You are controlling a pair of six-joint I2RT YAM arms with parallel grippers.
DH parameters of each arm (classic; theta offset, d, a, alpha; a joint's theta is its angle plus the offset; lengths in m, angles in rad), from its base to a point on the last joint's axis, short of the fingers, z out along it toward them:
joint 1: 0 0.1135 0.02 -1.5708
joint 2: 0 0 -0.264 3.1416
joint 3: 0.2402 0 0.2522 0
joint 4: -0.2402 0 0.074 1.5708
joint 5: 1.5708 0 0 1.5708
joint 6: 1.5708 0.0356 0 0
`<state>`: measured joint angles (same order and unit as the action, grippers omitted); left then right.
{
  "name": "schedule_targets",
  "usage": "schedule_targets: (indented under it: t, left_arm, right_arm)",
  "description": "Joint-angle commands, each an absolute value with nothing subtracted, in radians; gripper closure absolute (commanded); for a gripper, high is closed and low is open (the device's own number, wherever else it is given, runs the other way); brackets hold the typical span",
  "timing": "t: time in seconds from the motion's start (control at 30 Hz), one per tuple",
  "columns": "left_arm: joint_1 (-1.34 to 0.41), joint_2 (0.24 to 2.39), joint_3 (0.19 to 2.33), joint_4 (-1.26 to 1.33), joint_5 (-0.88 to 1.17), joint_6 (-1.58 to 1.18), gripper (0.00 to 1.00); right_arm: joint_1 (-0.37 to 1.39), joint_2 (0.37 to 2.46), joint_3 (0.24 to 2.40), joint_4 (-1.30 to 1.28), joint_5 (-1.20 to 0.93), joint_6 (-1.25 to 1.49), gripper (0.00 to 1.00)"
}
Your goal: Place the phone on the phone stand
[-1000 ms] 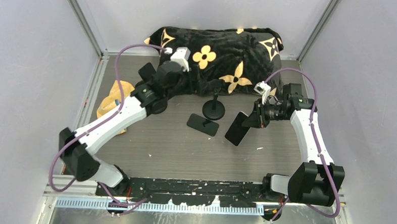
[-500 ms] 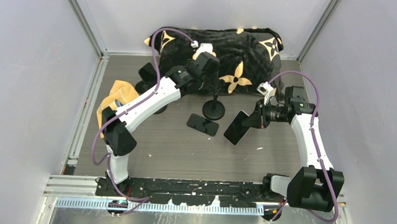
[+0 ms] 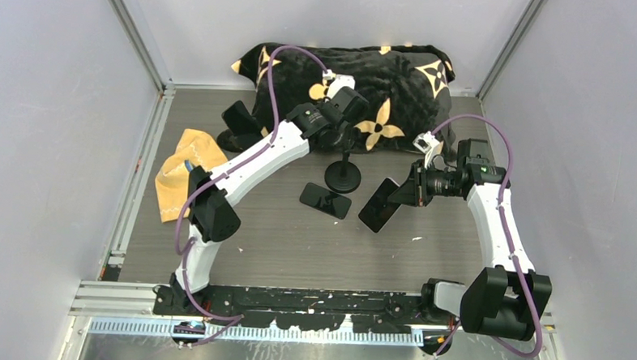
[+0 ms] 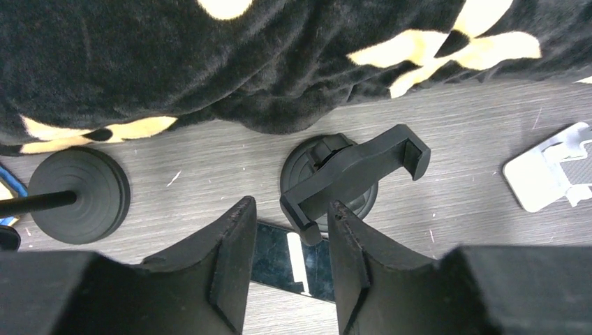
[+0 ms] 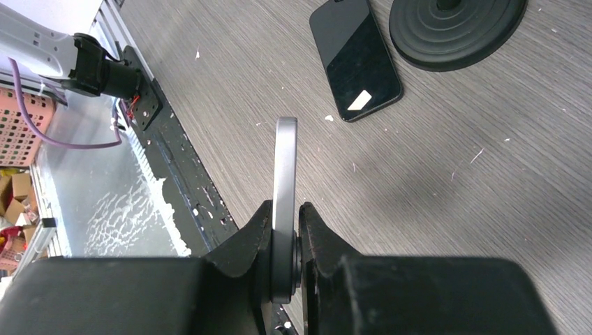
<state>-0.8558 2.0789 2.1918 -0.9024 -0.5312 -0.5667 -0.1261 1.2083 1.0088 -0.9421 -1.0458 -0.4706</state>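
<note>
Top external view: the right gripper [image 3: 402, 193] is clamped on the edge of the phone [image 3: 379, 205], holding it tilted above the table [image 3: 280, 243], just right of the phone stand [image 3: 344, 175]. The stand's round base sits near the middle of the table, just in front of a black blanket with yellow flowers [image 3: 368, 77]. A second phone [image 3: 325, 200] lies flat, screen up, near the base on its near-left side. A yellow cloth [image 3: 182, 170] lies at the left edge. The left arm reaches across to the stand from the left.

Left wrist view: the left gripper [image 4: 290, 209] hangs over the stand with its fingers [image 4: 234, 265] partly apart, gripping nothing. The lower end of the stand's cradle [image 4: 356, 171] shows in the gap between them. A second round base with a rod [image 4: 80, 195] stands to the left.

Right wrist view: the phone shows edge-on, pinched between closed fingers.
</note>
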Motion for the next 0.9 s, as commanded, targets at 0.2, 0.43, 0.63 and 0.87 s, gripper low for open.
schedule_targets:
  t: [0.2,0.43,0.63,0.87]
  left_arm:
    - [-0.861,2.067,2.223,-0.950,-0.556,-0.575,0.65]
    - [-0.861,2.064,2.196,-0.929,-0.558,-0.563,0.73]
    - [-0.861,2.046,2.161,-0.876,-0.561,-0.496,0.95]
    - [-0.855,1.975,2.047,-0.727,-0.475,-0.314,0.99]
  right_arm:
    - [-0.132,1.173,1.011,-0.911,-1.108,-0.451,0.99]
    - [-0.132,1.169,1.011,-0.910,-1.109,-0.447,0.99]
    - [-0.133,1.166,1.011,-0.911,-1.111,-0.446,0.99]
    - [-0.133,1.165,1.022,-0.943,-1.127,-0.481,0.99]
